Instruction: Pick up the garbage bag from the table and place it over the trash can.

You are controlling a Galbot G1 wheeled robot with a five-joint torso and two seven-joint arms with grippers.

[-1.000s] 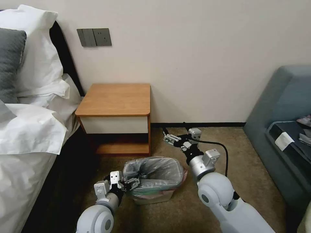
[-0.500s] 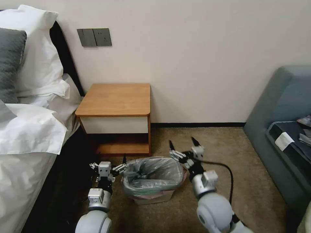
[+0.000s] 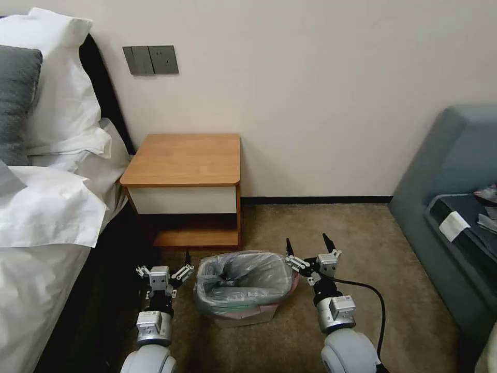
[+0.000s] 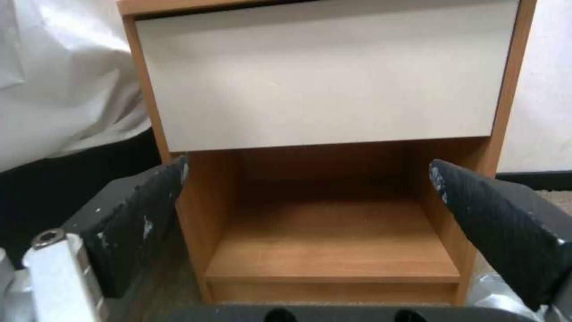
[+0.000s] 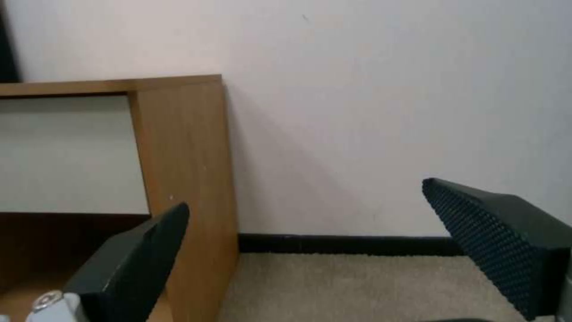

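The trash can (image 3: pixel 243 315) stands on the carpet in front of the table (image 3: pixel 186 158). The grey garbage bag (image 3: pixel 243 277) lines it and is folded over its rim, with a pink edge showing at the right side. My left gripper (image 3: pixel 163 263) is open just left of the bin, apart from the bag, fingers pointing toward the wall. My right gripper (image 3: pixel 307 242) is open just right of the bin's far corner. In the left wrist view the open gripper (image 4: pixel 310 210) faces the table's drawer front (image 4: pixel 321 76), and a sliver of bag (image 4: pixel 494 288) shows by one finger. The right wrist view has the open gripper (image 5: pixel 310 241) facing the wall just right of the table.
A bed with white linen (image 3: pixel 46 217) lies close on the left. A grey-blue sofa (image 3: pixel 455 171) stands at the right. The wall (image 3: pixel 310 103) is behind the table. Bare carpet (image 3: pixel 362 233) lies between the bin and the sofa.
The left gripper let go of the bin's left rim and swung out to its left. The right gripper drew back from beyond the bin to its right side.
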